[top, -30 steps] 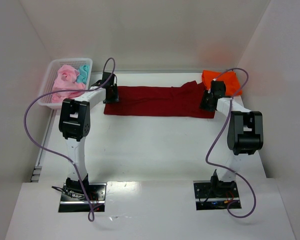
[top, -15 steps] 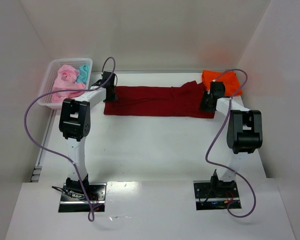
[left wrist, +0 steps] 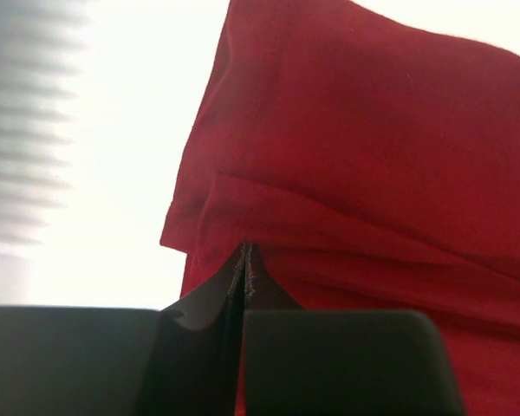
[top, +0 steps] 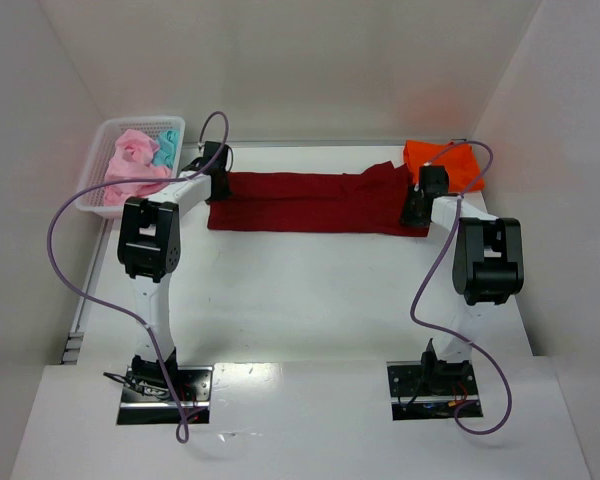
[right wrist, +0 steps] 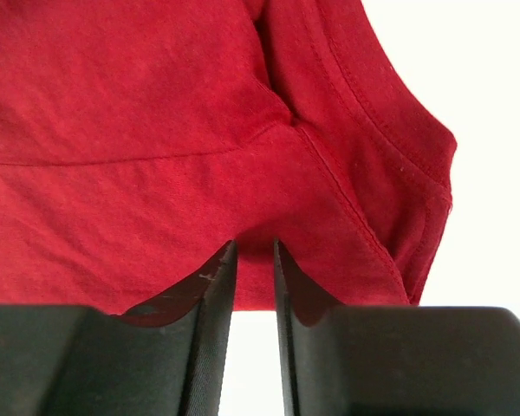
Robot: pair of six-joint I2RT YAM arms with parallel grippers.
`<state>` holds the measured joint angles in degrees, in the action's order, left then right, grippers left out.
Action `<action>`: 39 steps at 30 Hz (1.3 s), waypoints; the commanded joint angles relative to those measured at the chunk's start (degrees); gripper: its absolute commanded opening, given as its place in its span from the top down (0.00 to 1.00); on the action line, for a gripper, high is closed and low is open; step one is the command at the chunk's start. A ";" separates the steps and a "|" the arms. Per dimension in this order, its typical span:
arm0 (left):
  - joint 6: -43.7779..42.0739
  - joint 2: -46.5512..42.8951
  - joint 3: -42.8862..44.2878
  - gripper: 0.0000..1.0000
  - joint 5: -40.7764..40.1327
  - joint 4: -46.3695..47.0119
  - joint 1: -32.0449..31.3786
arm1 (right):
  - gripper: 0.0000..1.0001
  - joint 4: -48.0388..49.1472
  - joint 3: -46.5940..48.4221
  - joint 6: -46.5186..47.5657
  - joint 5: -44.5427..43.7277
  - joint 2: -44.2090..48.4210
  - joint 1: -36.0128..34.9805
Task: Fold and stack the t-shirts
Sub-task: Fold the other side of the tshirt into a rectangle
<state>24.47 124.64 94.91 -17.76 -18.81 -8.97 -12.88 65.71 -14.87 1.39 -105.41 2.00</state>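
Two arms stand at the near edge: the left arm (top: pixel 150 240) and the right arm (top: pixel 490 262). Each carries one hand, the left hand (top: pixel 220 186) and the right hand (top: pixel 412 208), so two hands in all.

There is one tabletop (top: pixel 300 290). On it lie two shirts: one dark red t-shirt (top: pixel 310 203) across the far middle and one orange t-shirt (top: pixel 465 172) at the far right.

One white mesh basket (top: pixel 140 121) sits at the far left. It holds one teal piece (top: pixel 166 150) and a pink heap (top: pixel 130 162), bunched too tightly to count its shirts.

There are two purple cables (top: pixel 55 250), one per arm, and two base plates (top: pixel 165 396).
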 commanded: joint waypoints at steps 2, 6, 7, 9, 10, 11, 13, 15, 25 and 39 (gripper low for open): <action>1.37 0.78 2.47 1.00 -1.58 1.41 1.06 | 0.73 1.99 -0.94 0.64 -1.39 -0.77 -0.24; 1.37 2.01 4.40 1.00 -1.58 1.41 1.59 | 0.73 1.99 -0.94 0.64 -1.91 -0.77 -0.24; 1.37 2.01 4.40 0.98 -1.58 1.41 2.11 | 0.73 1.99 -0.94 0.64 -1.92 -0.77 -0.24; 1.37 2.63 5.98 0.94 -0.96 1.41 2.12 | 0.73 1.99 -0.94 0.64 -1.92 -0.77 -0.24; 0.85 3.15 5.98 0.91 -0.96 1.41 2.12 | 0.73 1.99 -0.94 0.64 -1.92 -0.77 -0.24; 0.32 3.15 6.77 0.88 -0.35 1.41 2.12 | 0.73 1.99 -0.94 0.64 -1.92 -0.77 -0.24; 0.32 3.15 7.47 0.79 -0.35 1.41 2.12 | 0.73 1.99 -0.94 0.64 -1.92 -0.77 -0.24; -0.39 3.68 7.48 0.71 -0.35 1.41 2.12 | 0.73 1.99 -0.94 0.64 -1.92 -0.77 -0.24; -3.19 3.68 8.01 0.66 -0.35 1.93 2.12 | 0.73 1.99 -0.94 0.64 -1.92 -0.77 -0.24; -2.67 4.22 8.01 0.43 -0.87 1.49 2.12 | 0.73 1.99 -0.94 1.16 -1.92 0.28 -0.24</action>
<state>22.15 130.04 102.85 -17.76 -18.70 -7.20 -12.91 65.14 -14.48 0.64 -105.69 2.00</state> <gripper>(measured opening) 0.536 0.272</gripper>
